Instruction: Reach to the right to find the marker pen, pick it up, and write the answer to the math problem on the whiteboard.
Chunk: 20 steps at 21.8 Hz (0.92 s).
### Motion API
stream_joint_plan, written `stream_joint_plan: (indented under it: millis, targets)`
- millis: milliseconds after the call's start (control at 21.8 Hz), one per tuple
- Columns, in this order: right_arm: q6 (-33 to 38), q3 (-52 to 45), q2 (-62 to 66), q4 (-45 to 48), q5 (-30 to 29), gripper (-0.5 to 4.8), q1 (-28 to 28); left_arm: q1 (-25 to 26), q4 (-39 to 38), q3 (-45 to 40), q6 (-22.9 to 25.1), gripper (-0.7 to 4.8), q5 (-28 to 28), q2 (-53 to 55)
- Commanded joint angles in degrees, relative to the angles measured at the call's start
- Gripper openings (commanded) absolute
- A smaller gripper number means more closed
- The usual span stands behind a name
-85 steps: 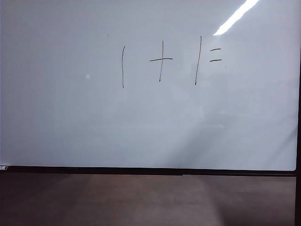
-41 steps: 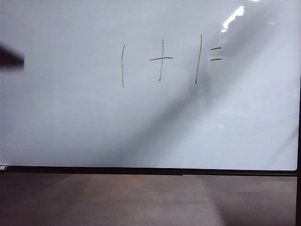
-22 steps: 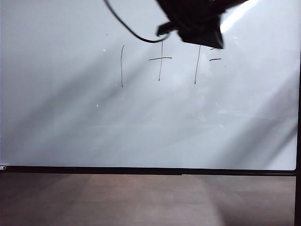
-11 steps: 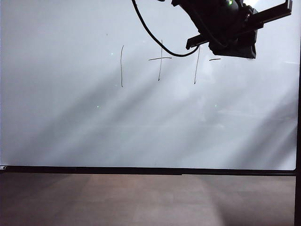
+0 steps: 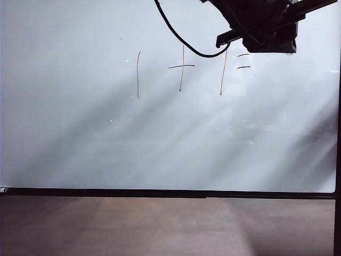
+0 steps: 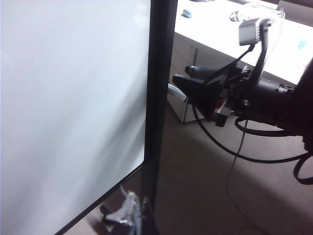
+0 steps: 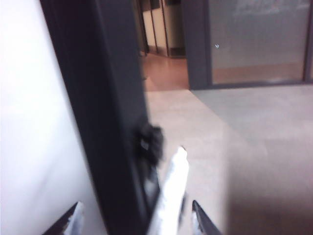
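Marker pen spotted. Math problem sits upper middle of the whiteboard. Right gripper at the board's black frame, jaws wide apart, holding nothing. Left gripper high by the board's upper right; jaws closed.

Right gripper jaws spread wide; left gripper plainly visible, closed.

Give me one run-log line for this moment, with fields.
right gripper: open, at whiteboard right edge | left gripper: near same edge, closed | marker pen: seen | answer: unwritten
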Motion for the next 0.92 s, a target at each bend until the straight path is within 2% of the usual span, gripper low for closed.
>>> stream_joint_plan:
  millis: [46, 458, 917]
  targets:
    - [-0.8, 0.1, 1.3, 0.3, 0.5, 2.74, -0.1, 0.0, 0.9, 0.0, 0.2, -0.04, -0.1, -0.2]
    - [-2.8, 0.2, 4.1, 0.6, 0.8, 2.74, 0.0, 0.9, 0.9, 0.0, 0.2, -0.04, -0.1, -0.2]
    - [-4.5, 0.2, 4.2, 0.6, 4.8, 2.69, 2.9, 1.2, 1.0, -0.3, 0.2, -0.04, -0.1, 0.1]
